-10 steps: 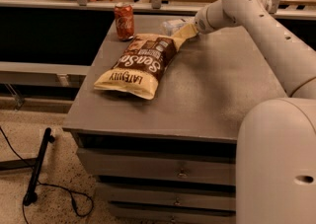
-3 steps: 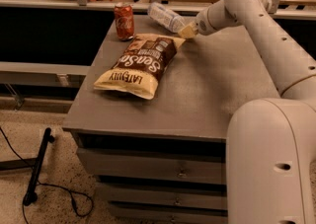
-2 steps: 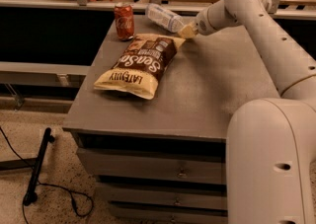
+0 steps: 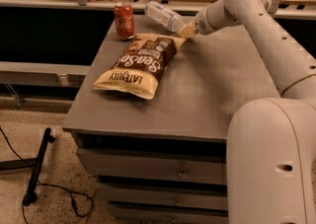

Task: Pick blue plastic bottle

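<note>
Your gripper (image 4: 186,30) sits just past the far right corner of the chip bag (image 4: 139,64), low over the grey cabinet top (image 4: 212,90). Its fingers are clamped on one end of the bottle (image 4: 163,15). You can see the clear, ribbed bottle sticking out from the gripper toward the left, tilted, with its free end higher and hanging beyond the far edge of the bag. Part of it appears to touch the cabinet top.

The bag lies flat and slanted, its printed face up, and its far right corner is close under the gripper. A red soda can (image 4: 124,20) stands upright just beyond the bag's far left corner, apart from the bottle. Your arm (image 4: 266,25) reaches in from the right of the bag. Drawers (image 4: 163,168) show below the near edge, and a black cable (image 4: 59,193) lies on the floor to the bag's lower left.
</note>
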Robot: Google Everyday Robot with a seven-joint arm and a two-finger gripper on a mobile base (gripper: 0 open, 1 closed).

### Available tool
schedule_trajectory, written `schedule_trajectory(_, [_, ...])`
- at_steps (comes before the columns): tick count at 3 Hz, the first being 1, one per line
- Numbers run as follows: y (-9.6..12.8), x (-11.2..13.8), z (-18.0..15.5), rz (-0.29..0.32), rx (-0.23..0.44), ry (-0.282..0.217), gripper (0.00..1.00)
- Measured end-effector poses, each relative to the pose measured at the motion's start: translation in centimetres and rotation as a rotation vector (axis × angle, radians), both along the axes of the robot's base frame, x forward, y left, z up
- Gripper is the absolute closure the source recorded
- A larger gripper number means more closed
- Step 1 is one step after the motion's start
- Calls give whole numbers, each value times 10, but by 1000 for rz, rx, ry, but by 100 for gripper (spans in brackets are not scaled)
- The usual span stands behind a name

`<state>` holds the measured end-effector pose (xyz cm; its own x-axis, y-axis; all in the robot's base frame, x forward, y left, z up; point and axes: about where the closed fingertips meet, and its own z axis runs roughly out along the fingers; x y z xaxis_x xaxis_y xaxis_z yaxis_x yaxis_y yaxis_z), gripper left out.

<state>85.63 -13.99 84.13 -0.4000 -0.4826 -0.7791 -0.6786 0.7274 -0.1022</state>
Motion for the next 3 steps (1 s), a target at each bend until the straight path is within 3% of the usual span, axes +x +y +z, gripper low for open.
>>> schedule_trajectory(2, [9,-17,50,-74,11,-93,36])
schedule_trajectory(3, [13,-29,68,-92,6,-136,37])
